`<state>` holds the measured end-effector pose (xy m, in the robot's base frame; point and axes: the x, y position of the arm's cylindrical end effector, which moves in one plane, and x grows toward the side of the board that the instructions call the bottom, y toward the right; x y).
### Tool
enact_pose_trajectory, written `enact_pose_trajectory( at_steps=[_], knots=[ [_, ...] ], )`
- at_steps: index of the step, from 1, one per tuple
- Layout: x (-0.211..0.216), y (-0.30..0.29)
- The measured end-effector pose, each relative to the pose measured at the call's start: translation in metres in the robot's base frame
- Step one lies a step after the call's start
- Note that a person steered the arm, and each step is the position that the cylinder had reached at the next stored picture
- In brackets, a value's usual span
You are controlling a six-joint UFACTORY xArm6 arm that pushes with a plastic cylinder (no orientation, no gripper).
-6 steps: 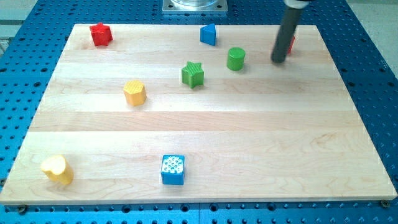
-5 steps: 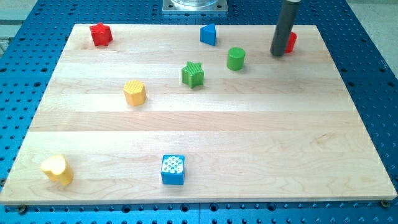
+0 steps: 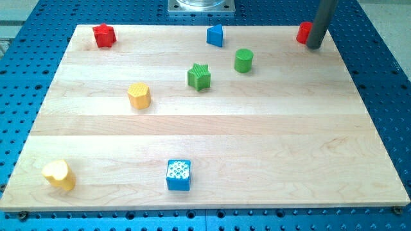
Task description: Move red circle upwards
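A single camera looks down at a slant on the pale wooden counter (image 3: 212, 135) from beyond its near long edge, facing toward the grey metal arm base (image 3: 201, 6) at the view's top. It stands far enough back to take in the whole counter, all four corners, with a margin of blue perforated metal table (image 3: 385, 96) around it. The counter's far edge looks shorter than its near edge, so the view is raised and tilted, not straight overhead. No second view shares the scene.
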<state>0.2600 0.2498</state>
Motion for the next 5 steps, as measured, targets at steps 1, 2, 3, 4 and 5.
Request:
enact_pose_trajectory(
  at_steps=[1,2,3,4,5],
  knots=[
    [0.000,0.000],
    [-0.001,0.000],
    [-0.004,0.000],
    [-0.011,0.000],
    [-0.012,0.000]
  ],
)
